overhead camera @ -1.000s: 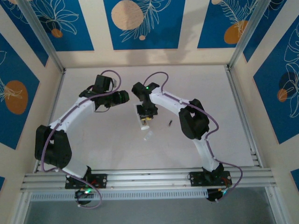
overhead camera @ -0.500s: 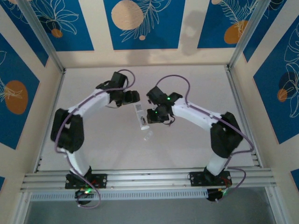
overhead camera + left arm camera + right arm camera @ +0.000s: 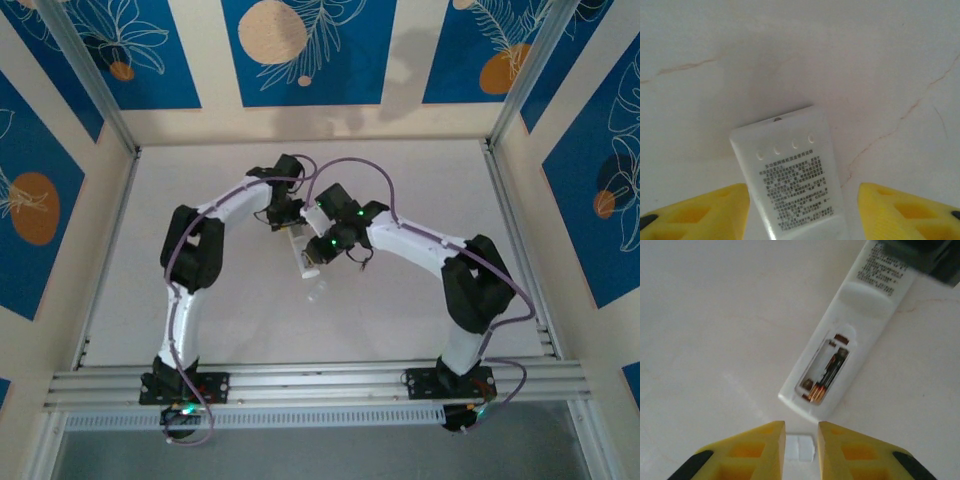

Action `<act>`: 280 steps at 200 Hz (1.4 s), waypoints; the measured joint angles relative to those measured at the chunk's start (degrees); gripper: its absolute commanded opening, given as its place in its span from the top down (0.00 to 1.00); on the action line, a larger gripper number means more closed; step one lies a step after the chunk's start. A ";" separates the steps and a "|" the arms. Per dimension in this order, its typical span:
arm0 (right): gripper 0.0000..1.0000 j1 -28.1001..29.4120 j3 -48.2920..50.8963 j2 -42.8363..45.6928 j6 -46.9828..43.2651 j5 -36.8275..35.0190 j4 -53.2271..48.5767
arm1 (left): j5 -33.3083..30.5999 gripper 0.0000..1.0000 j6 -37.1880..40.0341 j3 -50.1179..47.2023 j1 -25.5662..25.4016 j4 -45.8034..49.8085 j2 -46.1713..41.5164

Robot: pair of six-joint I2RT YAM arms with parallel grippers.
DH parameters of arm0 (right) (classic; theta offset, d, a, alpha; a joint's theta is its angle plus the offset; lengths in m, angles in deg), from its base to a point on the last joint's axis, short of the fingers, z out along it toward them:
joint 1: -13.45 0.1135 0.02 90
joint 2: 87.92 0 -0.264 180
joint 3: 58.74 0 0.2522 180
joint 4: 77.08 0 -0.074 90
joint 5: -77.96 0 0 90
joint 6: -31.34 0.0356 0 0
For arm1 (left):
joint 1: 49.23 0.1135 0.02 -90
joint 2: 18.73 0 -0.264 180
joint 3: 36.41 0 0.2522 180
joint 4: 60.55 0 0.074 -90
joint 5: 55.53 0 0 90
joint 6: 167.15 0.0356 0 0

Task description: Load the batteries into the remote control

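Centrally, the remote (image 3: 305, 252) is laid face down on the table (image 3: 420, 180), bay (image 3: 812, 367) open with a battery (image 3: 827, 376) inside. It is straddled by the spread left gripper (image 3: 802, 200). The right gripper (image 3: 801, 426) is held nearly closed by the bay end; whether the white piece (image 3: 800, 448) between its fingers (image 3: 765, 445) is pinched cannot be told.

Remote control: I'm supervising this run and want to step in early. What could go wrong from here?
1. The left gripper straddles the remote control off-centre, with one finger almost touching it. Closing may twist it.
2. One battery lies in the open compartment. A jolt could unseat it.
3. A small white piece lies off the remote's end, near the right gripper, and could be knocked away.
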 measured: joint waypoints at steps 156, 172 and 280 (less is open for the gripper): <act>0.76 -0.94 9.77 2.82 16.15 1.75 13.97 | -3.30 0.37 -3.23 8.44 -2.60 10.69 7.02; 0.76 -0.94 10.86 2.91 18.45 2.25 15.67 | -3.74 0.39 -3.23 9.53 -2.75 11.82 7.65; 0.78 2.08 13.64 2.27 36.41 -1.60 14.95 | -4.11 0.50 -3.85 11.13 -3.15 13.18 8.52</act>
